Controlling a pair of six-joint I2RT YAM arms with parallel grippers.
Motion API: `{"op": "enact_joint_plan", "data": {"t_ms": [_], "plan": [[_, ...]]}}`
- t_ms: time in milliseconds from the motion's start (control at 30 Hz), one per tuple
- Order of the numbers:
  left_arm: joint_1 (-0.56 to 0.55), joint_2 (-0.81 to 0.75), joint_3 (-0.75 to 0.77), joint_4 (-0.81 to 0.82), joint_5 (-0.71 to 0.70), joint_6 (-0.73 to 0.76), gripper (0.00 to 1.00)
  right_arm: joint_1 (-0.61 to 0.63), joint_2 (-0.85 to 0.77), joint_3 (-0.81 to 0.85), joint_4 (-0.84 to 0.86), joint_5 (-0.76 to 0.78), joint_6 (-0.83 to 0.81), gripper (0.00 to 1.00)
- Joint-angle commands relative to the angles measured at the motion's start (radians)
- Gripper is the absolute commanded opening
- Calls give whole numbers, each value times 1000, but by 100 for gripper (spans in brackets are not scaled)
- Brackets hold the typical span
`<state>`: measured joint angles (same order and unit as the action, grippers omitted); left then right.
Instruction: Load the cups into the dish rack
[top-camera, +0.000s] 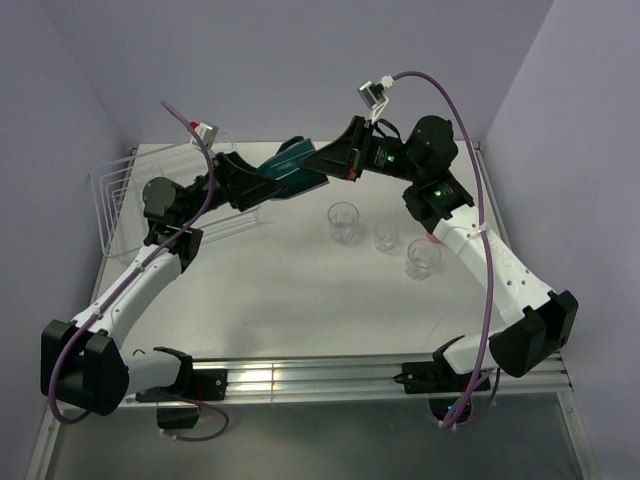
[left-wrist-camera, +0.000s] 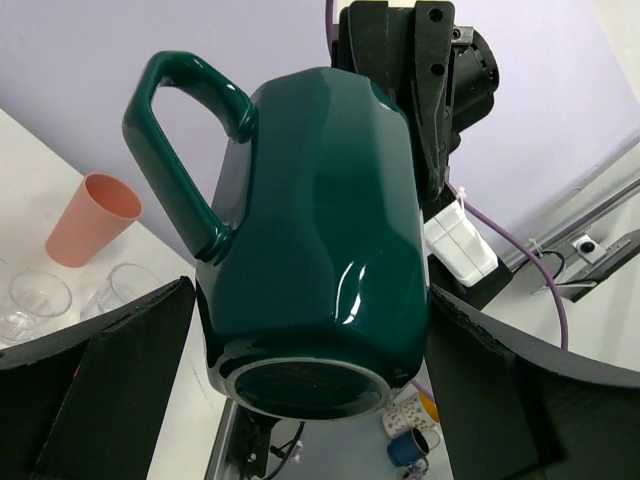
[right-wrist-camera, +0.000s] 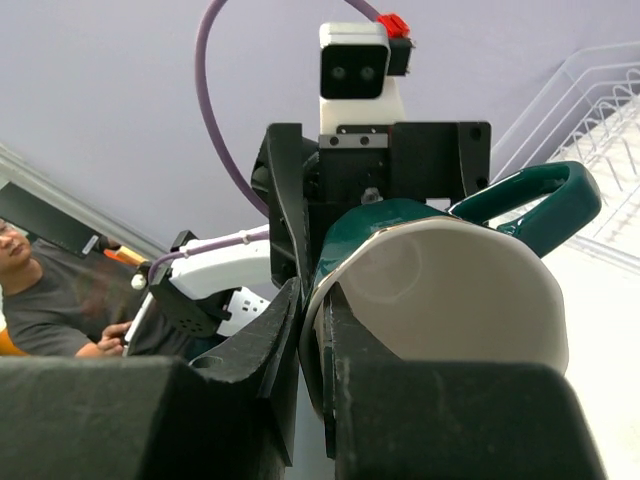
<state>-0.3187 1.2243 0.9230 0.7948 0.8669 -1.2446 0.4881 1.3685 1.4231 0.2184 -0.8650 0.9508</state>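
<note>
The dark green mug (top-camera: 290, 170) hangs in the air on its side between both arms, right of the dish rack (top-camera: 115, 190). My right gripper (top-camera: 322, 162) is shut on its rim, one finger inside the pale interior (right-wrist-camera: 440, 290), one outside. My left gripper (top-camera: 255, 180) is closed on the mug's base end, a finger (left-wrist-camera: 130, 380) against each side of the mug (left-wrist-camera: 320, 220). Three clear tumblers (top-camera: 344, 222), (top-camera: 387, 236), (top-camera: 422, 258) stand upright on the table. The salmon-pink cup (left-wrist-camera: 90, 220) stands behind them, almost hidden by my right arm in the top view.
The rack's wire-like wall also shows in the right wrist view (right-wrist-camera: 600, 110). A metal rail (top-camera: 300, 380) runs along the table's near edge. A person (right-wrist-camera: 40, 300) sits beyond the table. Small mugs (left-wrist-camera: 415, 415) lie below the table edge.
</note>
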Motion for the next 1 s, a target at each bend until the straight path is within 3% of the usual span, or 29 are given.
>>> {"op": "enact_joint_plan", "data": {"t_ms": [0, 333, 467, 667, 833, 867, 933, 967], "plan": [[-20, 7, 31, 47, -8, 19, 99, -2, -40, 33, 168, 8, 5, 0], [-20, 73, -32, 441, -29, -265, 98, 1, -52, -76, 323, -12, 51, 0], [-20, 80, -46, 509, -51, -318, 96, 4, -71, -93, 323, 6, 19, 0], [-22, 47, -67, 468, -77, -297, 85, 27, -91, -96, 236, 52, -87, 0], [-34, 40, -55, 419, -82, -276, 57, 63, -92, -89, 153, 104, -173, 0], [-34, 37, -52, 405, -82, -268, 45, 69, -94, -87, 129, 112, -187, 0], [-39, 26, -38, 339, -78, -231, 29, 84, -94, -81, 96, 145, -234, 0], [-39, 20, -33, 305, -80, -217, 12, 89, -92, -78, 51, 162, -256, 0]]}}
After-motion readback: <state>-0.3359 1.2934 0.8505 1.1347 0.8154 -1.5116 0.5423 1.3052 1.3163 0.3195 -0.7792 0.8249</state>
